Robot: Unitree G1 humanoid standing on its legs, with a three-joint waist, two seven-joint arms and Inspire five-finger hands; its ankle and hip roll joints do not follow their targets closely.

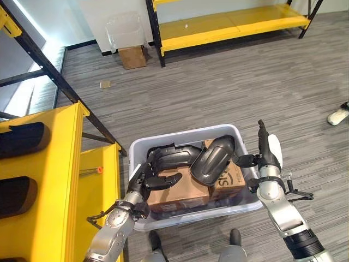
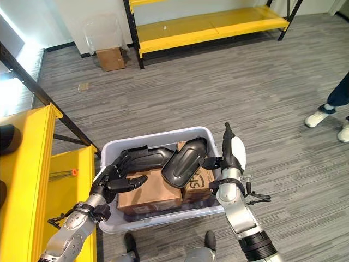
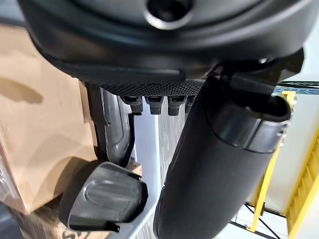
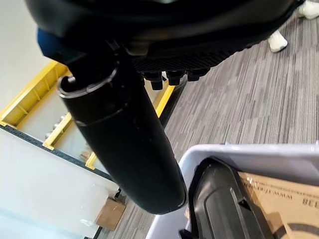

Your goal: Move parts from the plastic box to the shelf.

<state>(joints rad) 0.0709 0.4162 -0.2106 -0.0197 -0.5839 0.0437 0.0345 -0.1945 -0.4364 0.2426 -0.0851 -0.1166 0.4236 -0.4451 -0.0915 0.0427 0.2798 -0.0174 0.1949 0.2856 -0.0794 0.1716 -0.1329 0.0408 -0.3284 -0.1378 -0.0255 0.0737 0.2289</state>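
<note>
A: Noted the pale translucent plastic box (image 1: 163,143) on the grey plank floor, between both hands. Inside — two long black moulded plastic parts (image 1: 212,158) lying over brown cardboard cartons (image 1: 182,191).

B: Left hand (image 1: 146,185)?

A: Seen at the box's left rim, fingers spread over the edge and reaching onto the nearer black part; thumb by the carton. Read as open, not on a part.

B: Right hand (image 2: 229,164)?

A: Held at the box's right wall, fingers straight and pointing forward, white-covered thumb outward. Nothing pinched — just hovering open.

B: And the yellow steel shelf (image 1: 52,180) beside?

A: Close on the robot's left, almost touching the box corner. Dark curved pieces (image 1: 22,139) already resting on its upper tiers, looking like the same kind of part. A second yellow rack (image 1: 229,27) well apart at the far wall, with a small cardboard carton (image 1: 132,56) by it; a person's white shoe (image 1: 339,114) at the right edge.

B: Progress?

A: Judged partway — some parts apparently shelved, two at least left in the box, neither yet lifted.
</note>
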